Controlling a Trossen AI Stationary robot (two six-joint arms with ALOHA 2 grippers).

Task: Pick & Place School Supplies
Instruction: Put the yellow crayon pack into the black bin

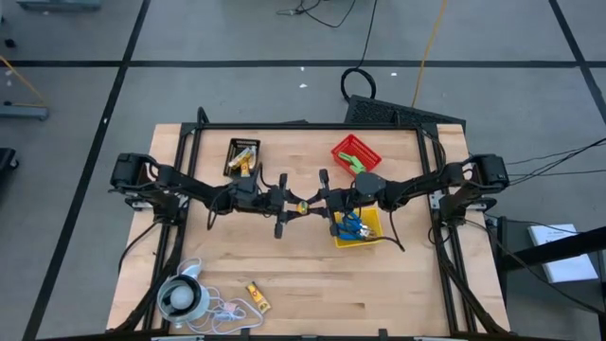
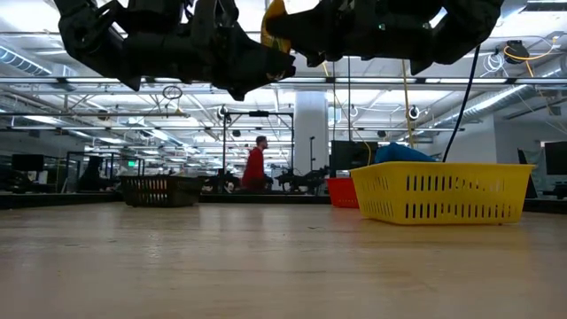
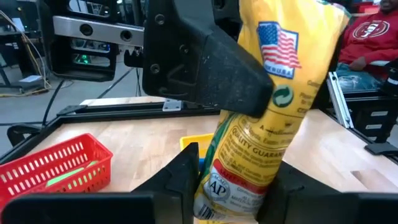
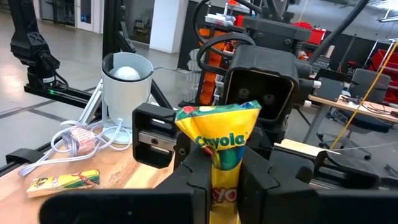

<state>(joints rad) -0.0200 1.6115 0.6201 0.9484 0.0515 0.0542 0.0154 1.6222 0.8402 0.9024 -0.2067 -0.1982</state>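
Glossy yellow crayon packet (image 3: pixel 261 124), pinched by left hand (image 3: pixel 233 186) and right hand (image 4: pixel 224 180), above wooden table (image 1: pixel 312 275).

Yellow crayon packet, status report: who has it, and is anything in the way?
Left gripper and right gripper both shut on the yellow crayon packet, mid-air over table centre. Yellow plastic bin beside the right gripper. No obstruction seen.

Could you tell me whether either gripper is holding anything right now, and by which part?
Both hold one yellow crayon packet above mid-table: the left gripper grips one end, the right gripper the opposite end.
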